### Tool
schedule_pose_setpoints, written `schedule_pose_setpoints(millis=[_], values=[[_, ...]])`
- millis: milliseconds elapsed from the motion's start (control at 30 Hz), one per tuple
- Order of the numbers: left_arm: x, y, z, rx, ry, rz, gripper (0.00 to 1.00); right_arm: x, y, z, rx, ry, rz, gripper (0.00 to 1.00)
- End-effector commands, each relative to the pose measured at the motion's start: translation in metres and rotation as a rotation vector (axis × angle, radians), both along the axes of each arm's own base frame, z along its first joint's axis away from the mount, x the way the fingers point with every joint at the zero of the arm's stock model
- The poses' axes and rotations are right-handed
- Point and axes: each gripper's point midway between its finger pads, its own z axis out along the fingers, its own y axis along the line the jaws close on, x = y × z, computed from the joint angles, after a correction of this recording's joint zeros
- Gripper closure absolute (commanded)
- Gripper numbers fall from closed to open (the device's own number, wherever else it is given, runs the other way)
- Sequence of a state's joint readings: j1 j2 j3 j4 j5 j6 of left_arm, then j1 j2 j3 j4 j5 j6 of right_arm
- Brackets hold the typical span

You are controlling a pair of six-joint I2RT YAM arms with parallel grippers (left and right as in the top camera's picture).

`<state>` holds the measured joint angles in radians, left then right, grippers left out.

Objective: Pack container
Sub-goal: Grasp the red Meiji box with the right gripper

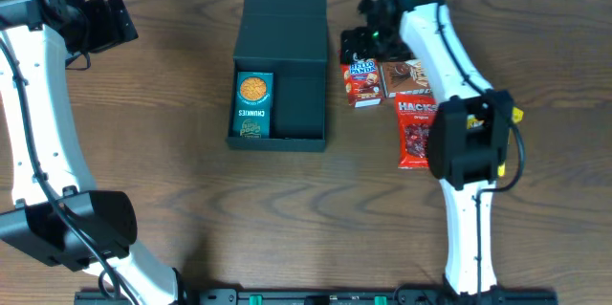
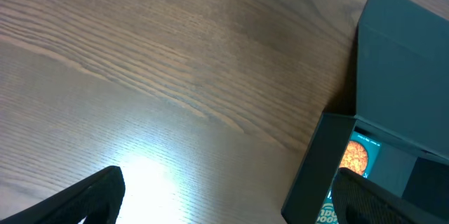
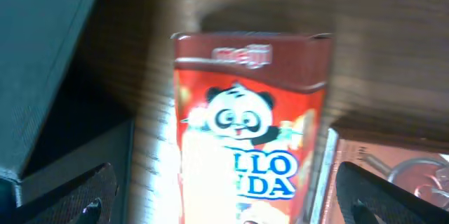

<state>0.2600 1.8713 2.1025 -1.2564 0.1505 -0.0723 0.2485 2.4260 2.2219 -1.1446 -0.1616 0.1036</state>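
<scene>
Snacks lie nearest you on the right of the table [image 1: 172, 152]: a red bag [image 1: 416, 131] closest, then a brown packet [image 1: 406, 77] and a red biscuit box [image 1: 361, 83] side by side just beyond it. The container [image 1: 279, 71] sits in the middle, level with them and just left of the biscuit box, with its lid [image 1: 285, 9] folded back on the far side. A teal cookie packet [image 1: 254, 106] already lies in its left half, and the right half looks free. Your right gripper [image 1: 368, 49] hangs over the far end of the biscuit box. In its wrist view the fingers [image 3: 91, 196] are spread wide on either side of the box's width and grasp nothing. The box's long axis runs near to far, so the fingers sit across its short side, which should suit a pinch. The container lies directly left of this gripper, so judge the carry as a short sideways shift. Your left gripper [image 1: 107, 20] is far off at the far left, likewise spread and empty, so the right arm is the nearer one.
</scene>
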Motion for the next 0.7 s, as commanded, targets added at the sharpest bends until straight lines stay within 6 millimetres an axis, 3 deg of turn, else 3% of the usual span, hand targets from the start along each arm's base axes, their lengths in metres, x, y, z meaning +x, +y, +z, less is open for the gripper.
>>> schedule_pose_setpoints(millis=[0, 167, 333, 667], values=[[-0.001, 0.001, -0.006, 0.007, 0.019, -0.012, 0.05, 0.002, 0.0, 0.014, -0.153, -0.081, 0.071, 0.01], [-0.001, 0.001, -0.006, 0.006, 0.02, -0.012, 0.05, 0.005, -0.001, 0.014, -0.268, -0.123, 0.07, 0.01], [-0.001, 0.001, -0.006, 0.007, 0.019, -0.012, 0.05, 0.005, -0.004, 0.005, -0.271, -0.106, 0.026, 0.01], [0.0, 0.002, -0.005, 0.011, 0.016, -0.019, 0.05, -0.001, -0.002, -0.032, -0.274, -0.032, 0.034, 0.01]])
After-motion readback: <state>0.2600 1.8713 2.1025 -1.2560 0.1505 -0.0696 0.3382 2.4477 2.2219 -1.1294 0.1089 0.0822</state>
